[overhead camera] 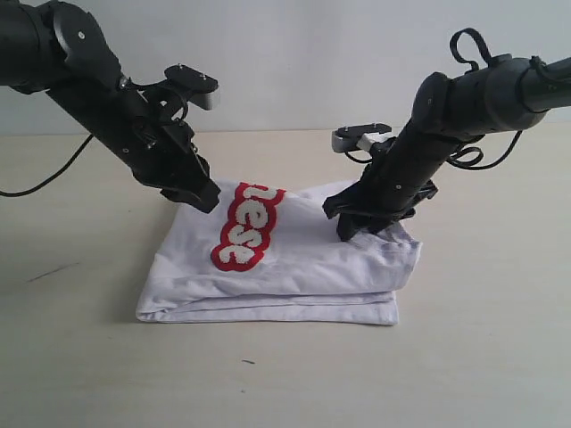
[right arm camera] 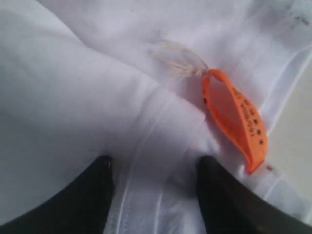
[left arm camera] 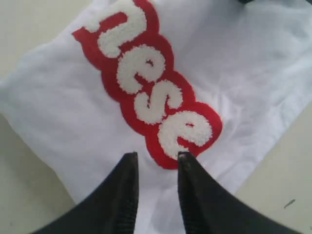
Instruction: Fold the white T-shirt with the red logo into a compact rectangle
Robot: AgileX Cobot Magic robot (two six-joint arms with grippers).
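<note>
Guessing they're flattening the white T-shirt (overhead camera: 303,259): left gripper (left arm camera: 155,160) partly shut by the red logo (left arm camera: 146,83), right gripper (right arm camera: 153,168) open astride a fold (right arm camera: 156,122).

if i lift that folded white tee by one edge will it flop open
Probably flops: the white T-shirt lies in soft, wrinkled layers. Pushed, it would likely bunch, not slide whole. The thick red logo may stiffen that patch.

The left arm (overhead camera: 107,107) and right arm (overhead camera: 464,98) were matte black, their round joint housings dotted with small screws. A thin black cable (overhead camera: 53,174) trailed from the left arm, and cable loops (overhead camera: 470,43) crowned the right. A pale grey bracket (overhead camera: 346,139) sat at the right wrist. The left gripper (left arm camera: 155,157) had black, tapered fingers (left arm camera: 124,200), finely ribbed inside.
</note>
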